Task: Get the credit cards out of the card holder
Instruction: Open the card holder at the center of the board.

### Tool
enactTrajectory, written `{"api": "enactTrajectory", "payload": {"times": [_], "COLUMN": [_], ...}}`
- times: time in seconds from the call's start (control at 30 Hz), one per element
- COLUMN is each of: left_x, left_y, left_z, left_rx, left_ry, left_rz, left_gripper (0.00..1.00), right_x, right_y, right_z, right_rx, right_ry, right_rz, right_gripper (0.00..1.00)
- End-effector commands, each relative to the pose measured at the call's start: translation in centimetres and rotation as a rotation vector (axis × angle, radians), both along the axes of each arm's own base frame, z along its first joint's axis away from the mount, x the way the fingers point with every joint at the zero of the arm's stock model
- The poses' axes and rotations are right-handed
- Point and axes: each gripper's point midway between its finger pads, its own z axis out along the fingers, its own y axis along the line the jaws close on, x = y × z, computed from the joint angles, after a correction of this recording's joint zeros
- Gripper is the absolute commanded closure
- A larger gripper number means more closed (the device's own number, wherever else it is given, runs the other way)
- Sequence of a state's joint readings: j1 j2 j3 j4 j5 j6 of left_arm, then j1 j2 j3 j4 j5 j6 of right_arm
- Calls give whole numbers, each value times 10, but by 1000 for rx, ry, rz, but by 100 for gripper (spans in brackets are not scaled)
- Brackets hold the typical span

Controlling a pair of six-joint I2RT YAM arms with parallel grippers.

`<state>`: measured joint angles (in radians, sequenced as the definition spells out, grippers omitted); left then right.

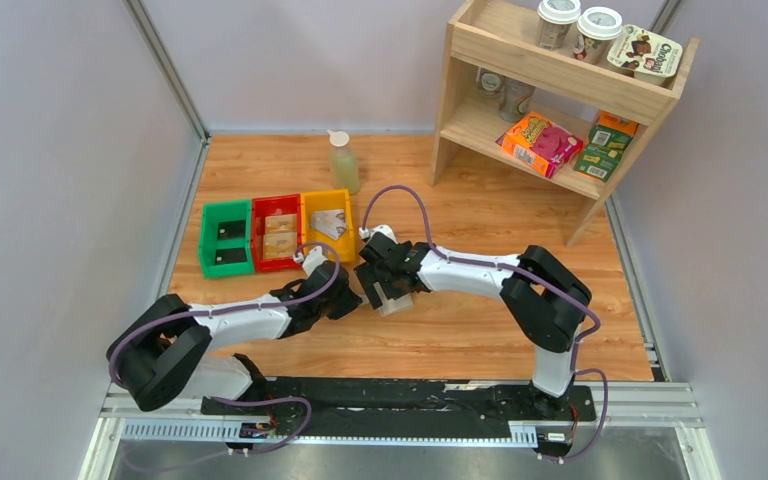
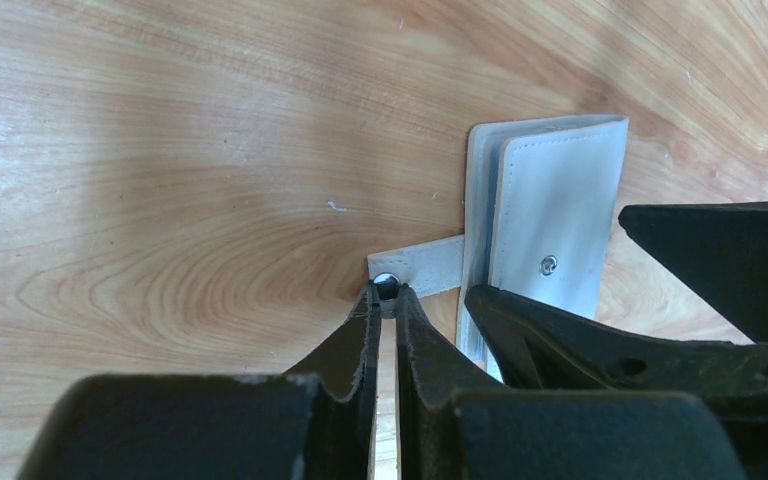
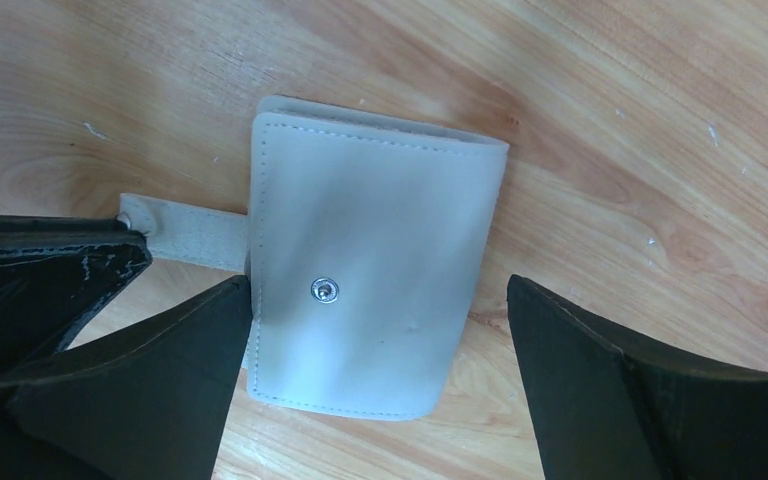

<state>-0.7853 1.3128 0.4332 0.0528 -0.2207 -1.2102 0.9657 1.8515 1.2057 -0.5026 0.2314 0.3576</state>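
Observation:
The card holder [image 3: 370, 200] lies folded on the wooden table, pale grey-beige with a metal snap on top. Its clasp tab [image 3: 195, 242] is unsnapped and sticks out to the left. My left gripper [image 2: 388, 292] is shut on the end of the clasp tab [image 2: 425, 265]. My right gripper [image 3: 380, 284] is open and hangs over the card holder, one finger on each side. Its left finger touches the holder's edge. No cards show inside the holder. Credit cards lie in the green bin [image 1: 227, 240], the red bin [image 1: 279, 238] and the yellow bin [image 1: 328, 224].
The three bins stand in a row just behind the left arm. A pale bottle [image 1: 343, 162] stands behind the yellow bin. A wooden shelf [image 1: 560, 90] with cups and snack boxes stands at the back right. White walls close in the table.

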Motion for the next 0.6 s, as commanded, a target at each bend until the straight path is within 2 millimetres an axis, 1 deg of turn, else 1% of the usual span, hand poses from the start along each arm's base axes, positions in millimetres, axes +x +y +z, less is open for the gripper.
{"api": "enactTrajectory", "payload": {"times": [0.0,0.07,0.17,0.27,0.43,0.57], "left_x": [-5,-8,-8,-9,-12,-11], "left_y": [12,19,26,31,33,36], "left_z": [-3,-5,-3,-4,-4,-2], "left_rx": [39,63,94,115,121,132], "left_ry": [4,9,-1,-1,2,-2], "left_rz": [18,24,28,29,29,30], "left_gripper": [100,100,100,100,100,100], "right_x": [14,14,12,13,18,23], "right_y": [-2,-4,-4,-7,-17,-28], "right_z": [11,18,35,48,52,45], "right_rx": [-31,-19,24,73,132,163], "right_ry": [-65,-65,-55,-33,3,43], "right_rz": [-16,-15,-12,-17,-40,-68], "right_gripper": [0,0,0,5,23,38]}}
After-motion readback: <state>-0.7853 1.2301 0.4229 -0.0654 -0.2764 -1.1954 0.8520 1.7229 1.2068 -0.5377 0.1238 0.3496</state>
